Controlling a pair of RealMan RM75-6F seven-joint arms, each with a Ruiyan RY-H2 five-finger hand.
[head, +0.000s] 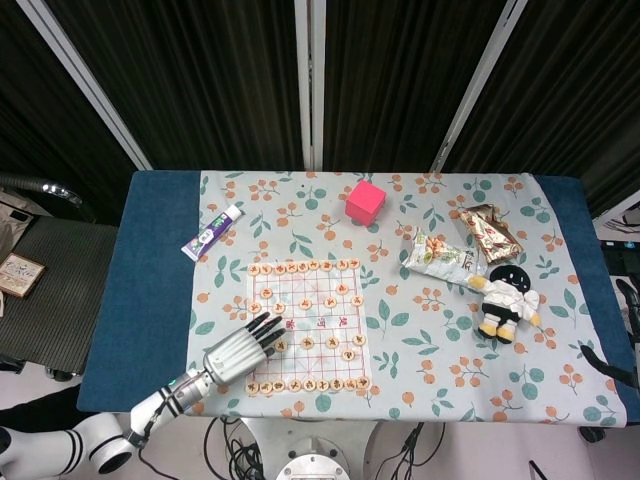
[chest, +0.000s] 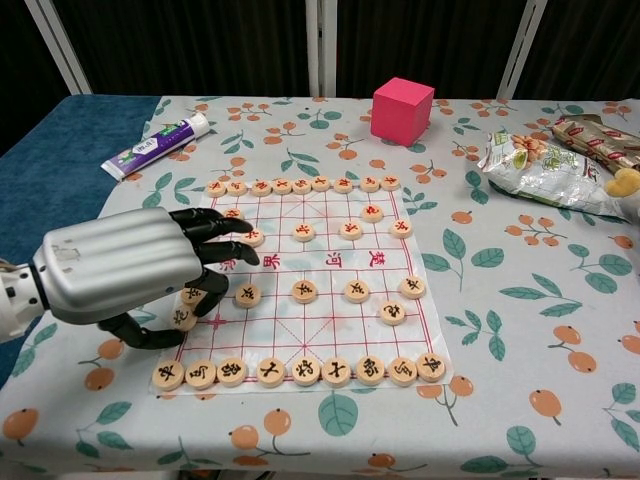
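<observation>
My left hand (chest: 130, 275) has thumb and index finger closed around a chess piece, moving it at the chessboard's (chest: 330, 300) left edge.

Left hand (chest: 130, 275): smooth, satin-grey metallic shell with glossy black fingers (chest: 225, 224). Chess pieces (chest: 303, 290) — pale discs of wood-like look, matt, with inked characters. Board sheet (chest: 330, 320) — thin white paper or film, red-lined. Tablecloth (chest: 500, 330): matt printed cloth. Pink cube (chest: 402, 110), matt; snack bag (chest: 545, 170), glossy crinkled foil; toothpaste tube (chest: 160, 145), smooth plastic.
</observation>
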